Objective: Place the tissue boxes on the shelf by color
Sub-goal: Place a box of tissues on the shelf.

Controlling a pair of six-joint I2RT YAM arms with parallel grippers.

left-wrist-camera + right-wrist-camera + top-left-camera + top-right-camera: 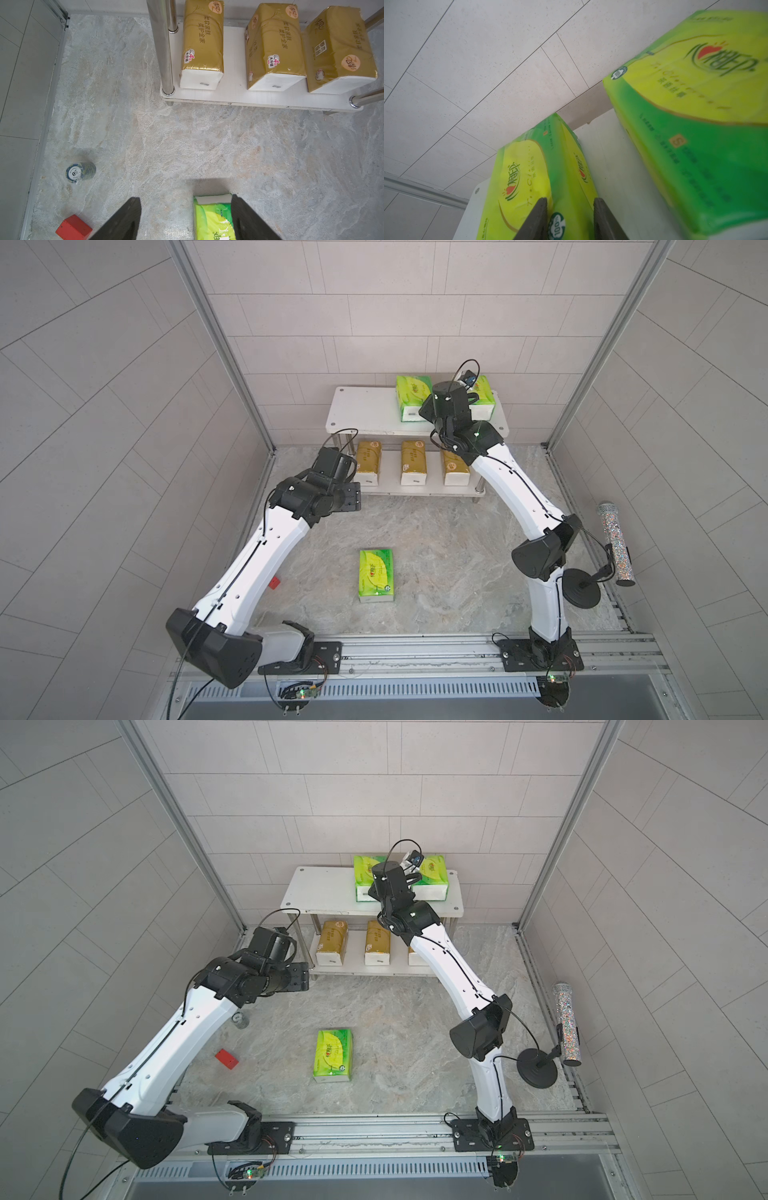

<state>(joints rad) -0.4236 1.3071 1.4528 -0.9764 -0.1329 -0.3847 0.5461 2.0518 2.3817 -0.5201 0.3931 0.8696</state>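
The shelf (361, 410) stands against the back wall. Three gold-brown tissue boxes (413, 462) sit in a row on its lower board (232, 91). Two green-and-yellow tissue boxes rest on its top board, one near the middle (411, 398) and one at the right end (484, 402). My right gripper (570, 199) is over the top board, shut on the upper edge of the middle green box (529, 166). A third green box (376, 576) lies flat on the table. My left gripper (185, 197) hangs open above the table, left of the shelf's front, with nothing between its fingers.
A red block (226, 1058) and a small taped roll (80, 172) lie on the table's left side under the left arm. A glittery cylinder (617, 547) on a black stand (582, 587) is at the right edge. Grey walls close in three sides.
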